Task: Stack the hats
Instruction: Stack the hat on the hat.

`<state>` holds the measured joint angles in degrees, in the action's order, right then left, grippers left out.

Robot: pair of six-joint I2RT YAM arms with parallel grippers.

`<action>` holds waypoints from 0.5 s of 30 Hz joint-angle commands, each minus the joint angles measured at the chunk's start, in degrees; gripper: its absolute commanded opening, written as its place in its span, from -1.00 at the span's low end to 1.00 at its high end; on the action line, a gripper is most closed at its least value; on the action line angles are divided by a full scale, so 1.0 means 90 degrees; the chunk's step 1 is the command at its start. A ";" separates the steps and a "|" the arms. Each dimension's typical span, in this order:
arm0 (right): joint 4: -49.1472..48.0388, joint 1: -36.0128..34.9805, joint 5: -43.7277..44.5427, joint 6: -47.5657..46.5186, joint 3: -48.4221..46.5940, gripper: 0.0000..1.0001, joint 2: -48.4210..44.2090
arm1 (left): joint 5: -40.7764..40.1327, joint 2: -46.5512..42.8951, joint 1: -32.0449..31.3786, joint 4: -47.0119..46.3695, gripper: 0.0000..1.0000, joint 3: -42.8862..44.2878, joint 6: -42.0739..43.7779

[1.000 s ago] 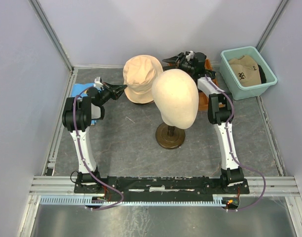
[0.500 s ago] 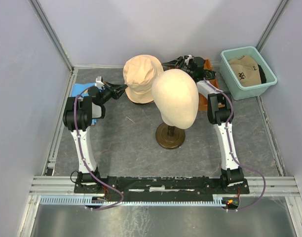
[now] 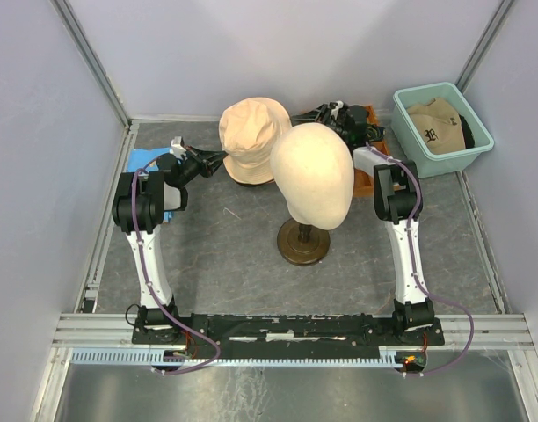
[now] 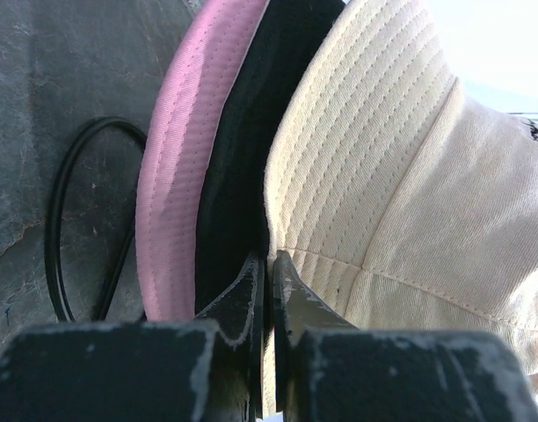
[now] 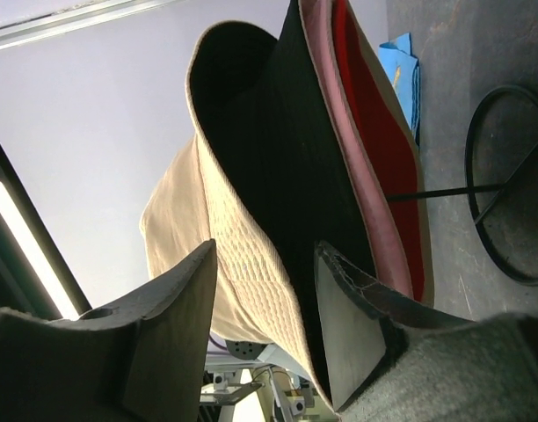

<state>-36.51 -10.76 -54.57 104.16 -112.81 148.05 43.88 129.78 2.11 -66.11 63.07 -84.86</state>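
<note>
A plain beige hat [image 3: 251, 130] tops a stack at the back centre, over a pink bucket hat [image 4: 168, 185] whose brim shows beneath it. My left gripper [image 3: 218, 159] is shut on the beige hat's left brim [image 4: 339, 176], with the thin fabric pinched between the tips [image 4: 269, 260]. On the hat's right side, my right gripper [image 3: 306, 112] is open. Its two fingers straddle the beige brim [image 5: 243, 246] without clamping it [image 5: 267, 253]. A tan cap with a black emblem [image 3: 434, 126] lies in the teal tub [image 3: 480, 145], over the edge of a black cap [image 3: 467, 127].
The cream mannequin head [image 3: 313, 171] on its brown stand [image 3: 302, 243] rises in front of the stack, close to my right arm. A blue cloth [image 3: 144, 162] lies by my left arm. An orange item [image 3: 367, 178] sits behind the head. A black wire ring [image 5: 506, 176] rests on the table.
The right arm has shifted slightly, bringing its open gripper closer around the beige hat's right brim. The left gripper has stayed shut on the left brim.
</note>
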 commanded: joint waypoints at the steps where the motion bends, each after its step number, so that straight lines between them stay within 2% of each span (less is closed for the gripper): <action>1: -0.0562 0.0029 -0.0255 0.0180 0.0194 0.12 -0.0600 | 0.0173 0.0015 -0.0076 0.0682 -0.94 0.0082 0.0389; 15: -0.1150 -0.0012 -0.0447 0.0433 0.0954 0.08 -0.0921 | 0.0261 -0.0035 -0.0078 0.1239 -0.94 0.0274 0.0624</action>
<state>-40.93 -10.72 -56.97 106.54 -106.26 144.35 44.64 129.73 1.93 -61.17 64.69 -84.09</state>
